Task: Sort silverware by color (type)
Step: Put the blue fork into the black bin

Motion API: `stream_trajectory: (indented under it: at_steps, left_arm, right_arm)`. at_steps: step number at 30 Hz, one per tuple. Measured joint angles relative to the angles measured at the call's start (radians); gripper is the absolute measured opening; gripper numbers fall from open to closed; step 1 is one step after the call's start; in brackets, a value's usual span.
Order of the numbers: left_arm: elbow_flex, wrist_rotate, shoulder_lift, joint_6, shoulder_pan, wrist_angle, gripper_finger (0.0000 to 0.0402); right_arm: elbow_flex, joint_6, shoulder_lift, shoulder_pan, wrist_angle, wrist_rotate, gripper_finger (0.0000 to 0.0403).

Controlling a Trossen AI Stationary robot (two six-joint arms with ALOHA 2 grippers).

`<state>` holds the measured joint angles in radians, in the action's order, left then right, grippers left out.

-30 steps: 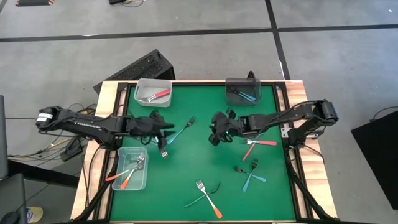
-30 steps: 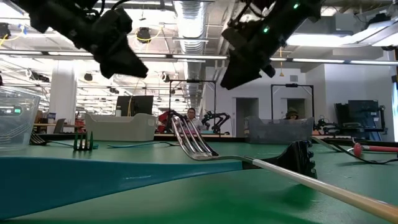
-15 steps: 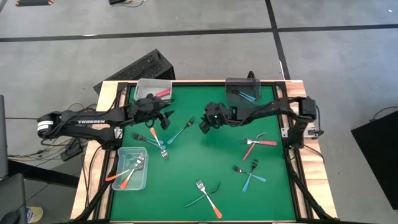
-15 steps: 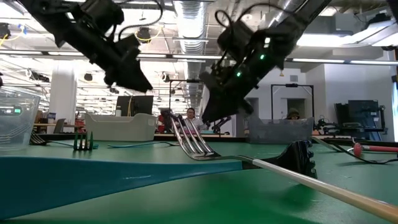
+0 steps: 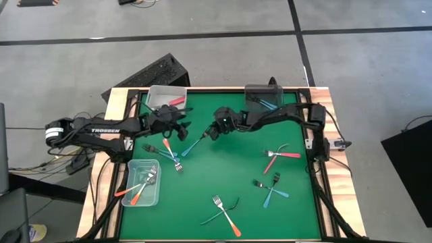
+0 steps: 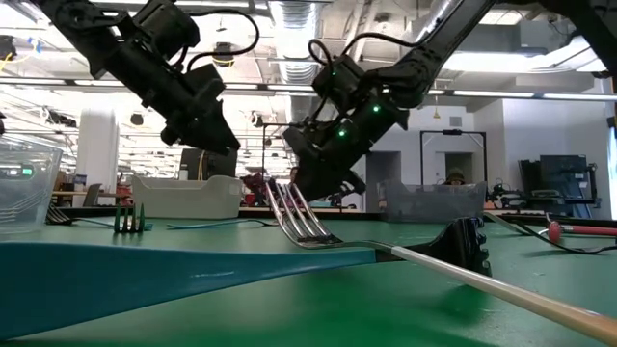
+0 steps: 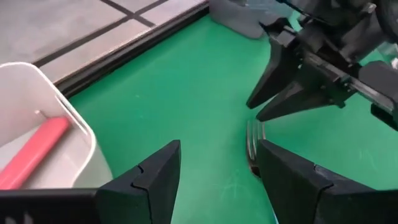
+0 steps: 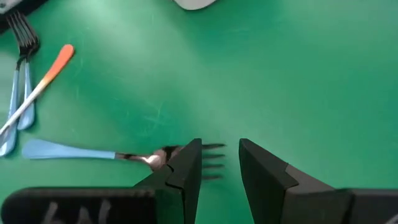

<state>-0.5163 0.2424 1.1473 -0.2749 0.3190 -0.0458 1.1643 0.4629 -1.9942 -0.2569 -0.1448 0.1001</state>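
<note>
Blue-handled fork (image 5: 194,144) lies flat on the green mat (image 5: 223,172), upper centre of the high view, tines toward the top. Right gripper (image 5: 210,132) hangs over its tines, fingers parted, empty. Left gripper (image 5: 177,129) sits beside the white bin (image 5: 164,91), released. Fork judged light, stiff, slick; slim plastic handle offers the better hold.
</note>
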Motion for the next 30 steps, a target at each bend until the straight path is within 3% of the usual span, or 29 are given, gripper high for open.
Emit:
stream_trajectory:
  at_steps: [17, 30]
  left_arm:
    - [0.0, 0.006, 0.0, -0.018, -0.037, 0.006, 0.0197]
    - [0.0, 0.008, 0.0, -0.045, -0.048, 0.006, 0.0197]
  right_arm:
    - [0.022, 0.008, -0.024, 0.003, 0.036, -0.041, 0.0133]
    - [0.027, 0.074, -0.099, 0.032, -0.068, -0.038, 0.0133]
